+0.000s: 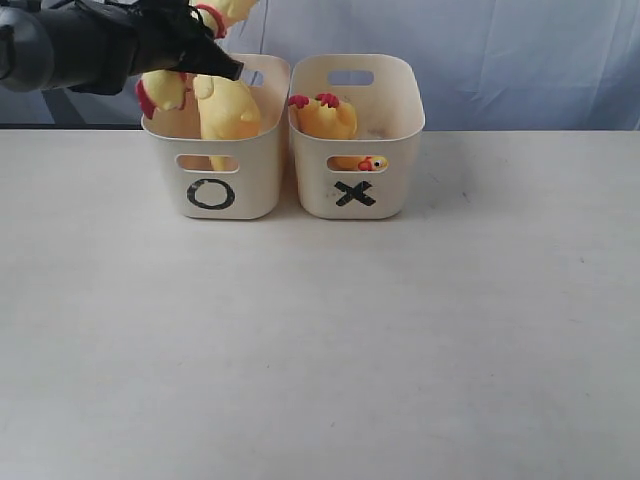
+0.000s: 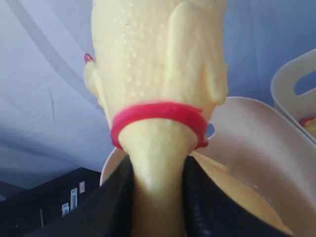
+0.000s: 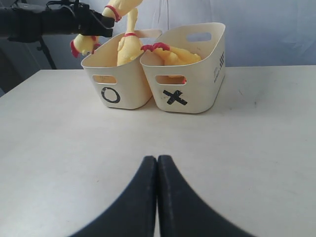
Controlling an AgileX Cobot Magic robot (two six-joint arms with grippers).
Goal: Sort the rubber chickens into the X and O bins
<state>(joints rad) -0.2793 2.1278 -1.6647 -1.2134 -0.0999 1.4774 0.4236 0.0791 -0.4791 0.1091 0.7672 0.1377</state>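
right gripper [image 3: 157, 162] pressed together, idle over table [image 3: 256, 148] near edge. left gripper [image 2: 157, 197] pinching rubber chicken [image 2: 158, 74] neck above o bin [image 1: 250, 190], table far edge. risk: head hangs at bin rim; released, top-heavy body may topple outside.

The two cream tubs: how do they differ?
The cream plastic tub with a black O has a yellow rubber chicken sticking up from it and another gripped by the black left end effector at its rim; the cream plastic tub with a black X has one curled low inside. Both share shape and slot handles.
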